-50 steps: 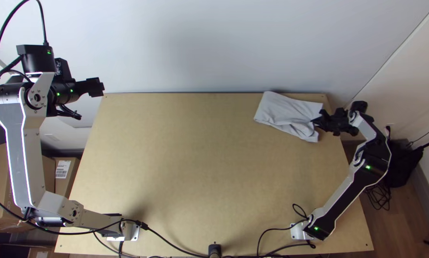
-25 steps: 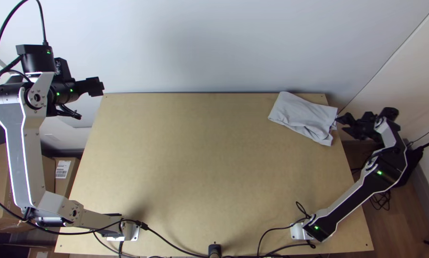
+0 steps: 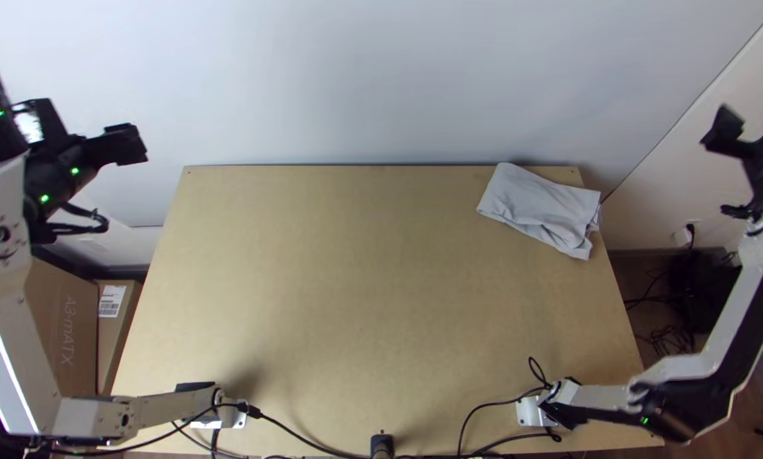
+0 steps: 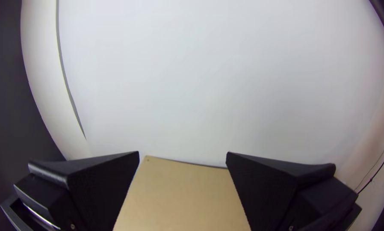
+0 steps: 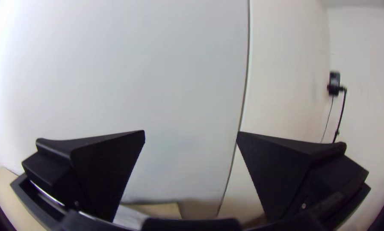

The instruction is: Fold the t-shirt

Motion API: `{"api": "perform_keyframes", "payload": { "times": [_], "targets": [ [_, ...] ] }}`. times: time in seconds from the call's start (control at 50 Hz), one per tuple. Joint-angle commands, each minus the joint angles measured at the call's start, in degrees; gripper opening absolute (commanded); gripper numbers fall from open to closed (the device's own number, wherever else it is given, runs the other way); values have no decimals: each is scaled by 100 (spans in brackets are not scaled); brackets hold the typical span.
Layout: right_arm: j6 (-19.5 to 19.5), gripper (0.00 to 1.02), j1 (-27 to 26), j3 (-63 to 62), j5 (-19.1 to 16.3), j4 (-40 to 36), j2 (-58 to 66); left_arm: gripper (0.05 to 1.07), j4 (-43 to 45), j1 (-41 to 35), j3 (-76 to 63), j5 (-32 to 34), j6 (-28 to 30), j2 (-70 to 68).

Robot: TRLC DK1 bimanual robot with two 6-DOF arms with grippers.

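My left claw and right claw stood wide open, empty. The t-shirt lay folded at the table's far right. I judged folding finished; sound parking required keeping both clear of it.

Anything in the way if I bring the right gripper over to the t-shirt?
Nothing visible. The right gripper hangs open beyond the right edge of the table; the t-shirt lies folded near the far right corner. The left gripper is off past the opposite edge.
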Motion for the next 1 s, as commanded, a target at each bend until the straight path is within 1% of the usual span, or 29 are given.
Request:
{"api": "perform_keyframes", "payload": {
  "times": [0.0, 0.04, 0.12, 0.2, 0.3, 0.36, 0.42, 0.52, 0.58, 0.62, 0.68, 0.72, 0.76, 0.8, 0.88, 0.94, 0.98],
  "targets": [
    [116, 99, 103, -95, 73, 175, -618, 103, 75, -23, -109, 54, -138, -477],
    [186, 99, 173, -148, 73, 228, -891, 103, 93, -23, -267, 45, -200, -679],
    [485, 99, 358, -412, 38, 386, -1488, 103, 198, -14, -733, 1, -261, -1162],
    [503, 99, 577, -834, 12, 737, -2130, 103, 409, 4, -1261, -51, -279, -1707],
    [503, 99, 709, -1572, 12, 1467, -3035, 103, 805, 206, -2060, -113, -349, -2480],
    [511, 99, 797, -2073, 3, 2020, -3562, 103, 1262, 338, -2684, -122, -226, -3043],
    [494, 99, 947, -2512, -6, 2302, -4037, 103, 1455, 373, -3212, -122, -59, -3535],
    [599, 98, 1131, -2873, 3, 2056, -4652, 103, 1763, 487, -3985, -122, 64, -4221],
    [722, 98, 1149, -3303, 56, 2205, -5118, 103, 2017, 531, -4477, -131, 161, -4607],
    [872, 98, 1131, -3681, 100, 2583, -5470, 103, 2220, 513, -4873, -131, 249, -4915],
    [1223, 99, 1105, -4384, 363, 3462, -6067, 103, 2712, 522, -5594, -131, 486, -5486],
    [1294, 98, 1096, -4824, 442, 4007, -6454, 103, 3011, 505, -6077, -122, 547, -5899],
    [1320, 98, 1026, -5070, 539, 4147, -6770, 103, 3283, 478, -6525, -122, 662, -6269],
    [1505, 98, 876, -5184, 557, 4103, -6981, 103, 3494, 478, -6947, -95, 697, -6585],
    [2014, 98, 287, -5290, 557, 3638, -7280, 103, 3942, 417, -7764, -122, 688, -7147],
    [2287, 98, -143, -5624, 557, 3585, -7588, 103, 4382, 417, -8371, -113, 679, -7613],
    [2384, 98, -345, -5984, 557, 3620, -7878, 103, 4610, 408, -8696, -104, 653, -7763]
  ]
}}
